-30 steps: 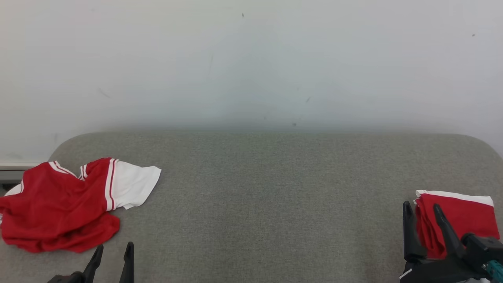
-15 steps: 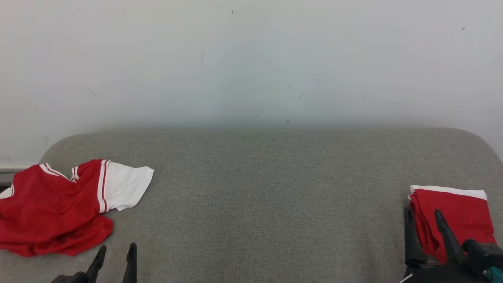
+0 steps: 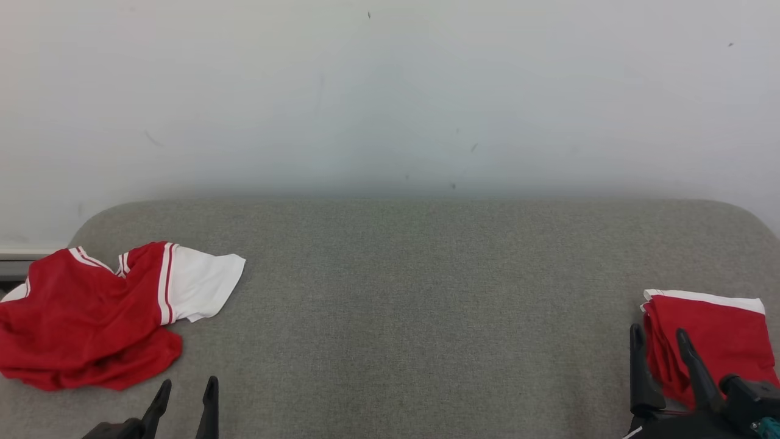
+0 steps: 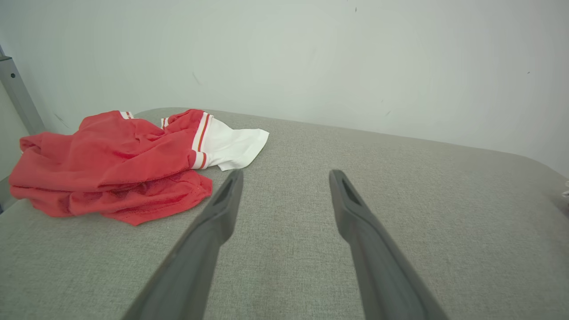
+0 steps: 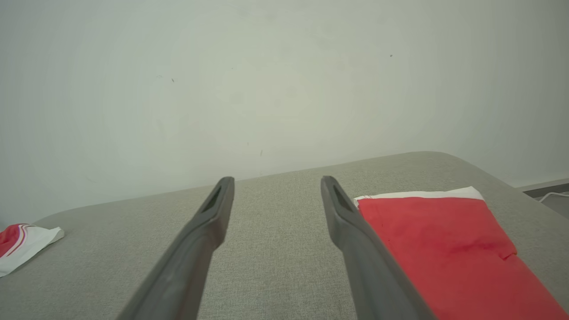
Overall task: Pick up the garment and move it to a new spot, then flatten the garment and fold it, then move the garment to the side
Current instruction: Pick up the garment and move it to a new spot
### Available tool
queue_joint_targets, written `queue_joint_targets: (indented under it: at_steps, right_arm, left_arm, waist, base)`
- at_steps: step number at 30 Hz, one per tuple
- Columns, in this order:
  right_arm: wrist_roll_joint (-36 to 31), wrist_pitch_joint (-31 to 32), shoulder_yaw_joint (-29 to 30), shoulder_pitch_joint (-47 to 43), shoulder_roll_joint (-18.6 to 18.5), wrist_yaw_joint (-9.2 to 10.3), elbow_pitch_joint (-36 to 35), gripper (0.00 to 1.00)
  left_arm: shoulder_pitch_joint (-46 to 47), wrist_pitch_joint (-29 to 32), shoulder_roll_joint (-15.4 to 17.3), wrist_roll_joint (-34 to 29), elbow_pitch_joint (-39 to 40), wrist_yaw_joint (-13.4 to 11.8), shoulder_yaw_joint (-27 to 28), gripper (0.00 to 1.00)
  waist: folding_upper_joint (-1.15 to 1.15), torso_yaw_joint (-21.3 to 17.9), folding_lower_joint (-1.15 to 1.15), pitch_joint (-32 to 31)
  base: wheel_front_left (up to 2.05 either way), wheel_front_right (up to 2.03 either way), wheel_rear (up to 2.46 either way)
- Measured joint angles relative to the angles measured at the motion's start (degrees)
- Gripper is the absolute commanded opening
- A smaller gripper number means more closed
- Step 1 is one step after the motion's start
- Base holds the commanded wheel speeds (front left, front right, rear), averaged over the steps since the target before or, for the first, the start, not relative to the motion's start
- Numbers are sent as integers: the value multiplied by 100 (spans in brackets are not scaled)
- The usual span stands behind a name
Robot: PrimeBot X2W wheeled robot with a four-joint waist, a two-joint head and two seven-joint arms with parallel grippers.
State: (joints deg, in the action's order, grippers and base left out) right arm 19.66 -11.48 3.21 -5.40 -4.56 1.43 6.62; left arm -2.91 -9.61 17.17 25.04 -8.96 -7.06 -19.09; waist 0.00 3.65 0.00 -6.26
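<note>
- While left jaws and right jaws are held apart, the crumpled red-and-white jersey garment (image 3: 91,317) is laid at the left of the grey fabric worktop (image 3: 414,292).
- A folded red cloth (image 3: 719,332) is seen near right.

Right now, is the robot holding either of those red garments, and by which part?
Nothing is held. The left gripper and right gripper stand open and empty; the crumpled garment and folded garment lie loose.
</note>
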Motion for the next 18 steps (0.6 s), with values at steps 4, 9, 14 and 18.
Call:
queue_joint_targets:
  at_steps: [4, 9, 14, 18]
  right_arm:
    - [45, -22, 68, -27, 2, 0, 2, 100]
    - [60, -66, 66, -34, 19, -1, 12, 100]
    - [96, -66, -48, -16, 51, -53, 55, 100]
    - [96, -69, -185, 16, 82, -97, 74, 100]
  left_arm:
    - [139, 56, -30, -99, -37, 1, -68, 100]
    - [222, 86, -41, -181, -59, 1, -142, 100]
    - [201, 110, 10, -191, -49, 1, -107, 100]
    - [148, 125, 108, -191, -14, 0, -5, 100]
  waist:
    - [0, 100, 0, 4]
    - [0, 323, 0, 14]
    - [0, 648, 0, 27]
    - [0, 950, 0, 43]
  base:
    - [0, 0, 0]
    - [0, 0, 0]
    - [0, 0, 0]
    - [0, 0, 0]
